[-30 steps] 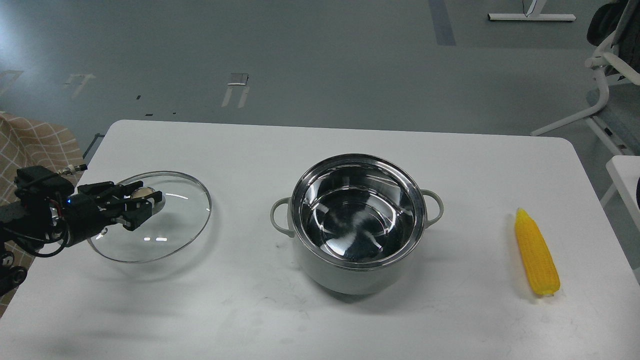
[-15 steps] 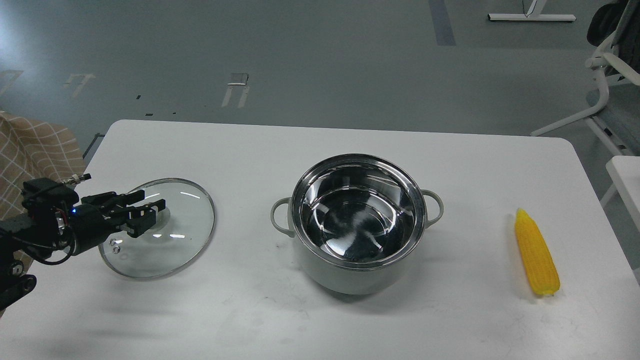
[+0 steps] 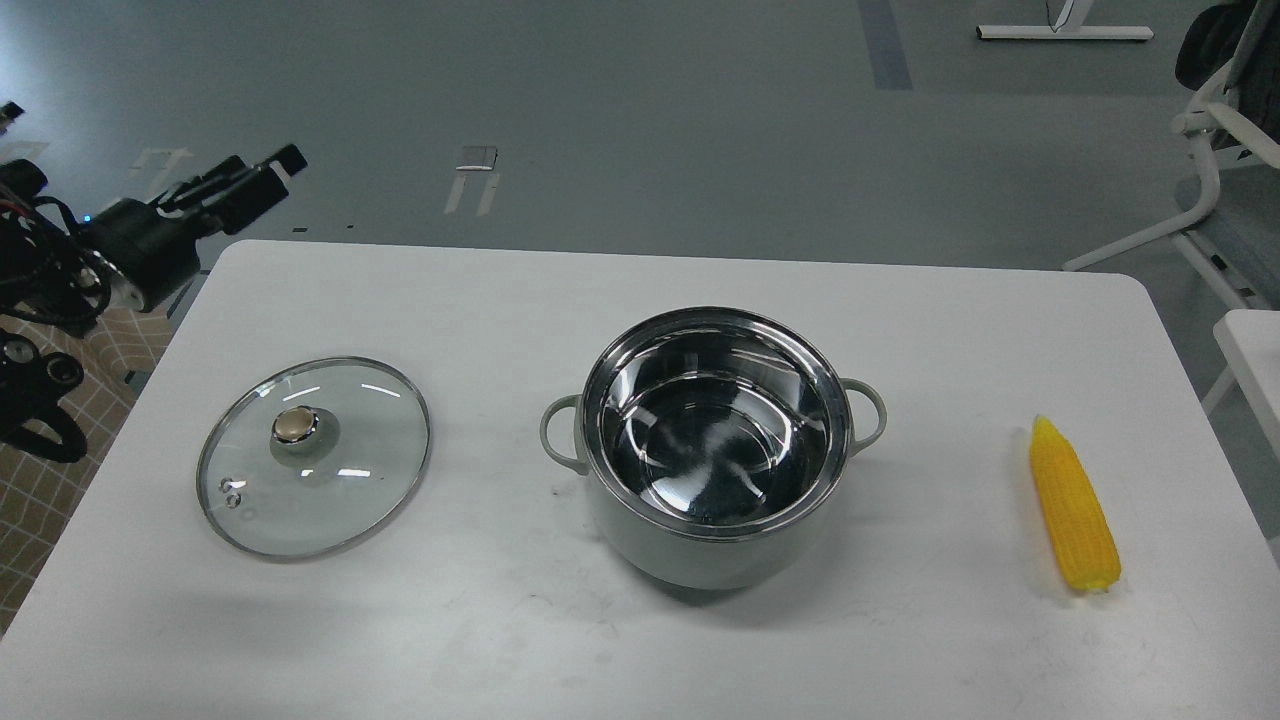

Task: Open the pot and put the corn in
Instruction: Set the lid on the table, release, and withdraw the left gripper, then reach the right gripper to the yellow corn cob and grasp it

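- One pot (image 3: 715, 450): pale grey-white outside, shiny steel inside, standing upright and uncovered near the middle of the white table (image 3: 620, 640). Nothing lies in it. It has two loop side handles, one on each side.
- One corn cob (image 3: 1073, 504): bright yellow, lying flat near the table's right edge, pointed end away from the robot. It is well apart from the pot, with bare tabletop between them.
- One glass lid (image 3: 314, 455): lying flat on the table to the left of the pot, gold knob (image 3: 293, 425) up, steel rim all round. It touches nothing else, and a strip of bare table separates it from the pot's left handle.
- One arm in view: the left gripper (image 3: 262, 172) is raised off the table's far-left corner, over the floor, well clear of the lid. It holds nothing. Its fingers overlap from this angle, so I cannot tell whether they are parted or closed.
- The right gripper does not appear.
- Open room: wide bare tabletop lies in front of the pot and along the far edge behind it.
- Beyond the table's right side stands one white chair (image 3: 1215, 150); a checked cloth (image 3: 40, 480) shows at the left edge.
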### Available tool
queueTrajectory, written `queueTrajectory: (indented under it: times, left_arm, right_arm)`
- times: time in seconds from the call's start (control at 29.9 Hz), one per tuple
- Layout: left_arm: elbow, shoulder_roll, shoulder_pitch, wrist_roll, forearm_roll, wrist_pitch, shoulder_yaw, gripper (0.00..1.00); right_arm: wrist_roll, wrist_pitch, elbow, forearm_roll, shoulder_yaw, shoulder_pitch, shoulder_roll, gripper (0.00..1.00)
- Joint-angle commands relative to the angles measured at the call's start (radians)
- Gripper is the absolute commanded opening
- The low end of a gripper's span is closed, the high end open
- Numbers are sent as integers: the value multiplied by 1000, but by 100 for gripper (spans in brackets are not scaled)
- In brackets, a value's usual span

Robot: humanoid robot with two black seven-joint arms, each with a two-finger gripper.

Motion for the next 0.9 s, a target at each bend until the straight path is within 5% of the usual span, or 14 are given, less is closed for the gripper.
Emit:
queueTrajectory:
  times: [0.0,0.17,0.33,0.43,0.6,0.87]
  left_arm:
    - [11,-52,-58,0,-230,-4,-47,93]
    - [29,-103,-106,0,-547,-90,-154,96]
    - [191,-196,-196,0,-661,-226,-245,96]
    - [351,-278,-285,87,-664,-309,-278,96]
    - [485,-350,-348,122,-698,-456,-298,96]
    - [485,-397,-355,122,-701,-469,-298,97]
  right_arm:
    - [27,0,98,-142,-25,-71,-70,100]
    - [27,0,249,-455,-80,-151,-81,100]
    - [27,0,307,-667,-149,-202,-76,100]
    - [29,0,323,-757,-221,-203,-67,100]
    - [27,0,313,-894,-298,-222,-16,98]
    - [15,0,307,-995,-375,-288,73,91]
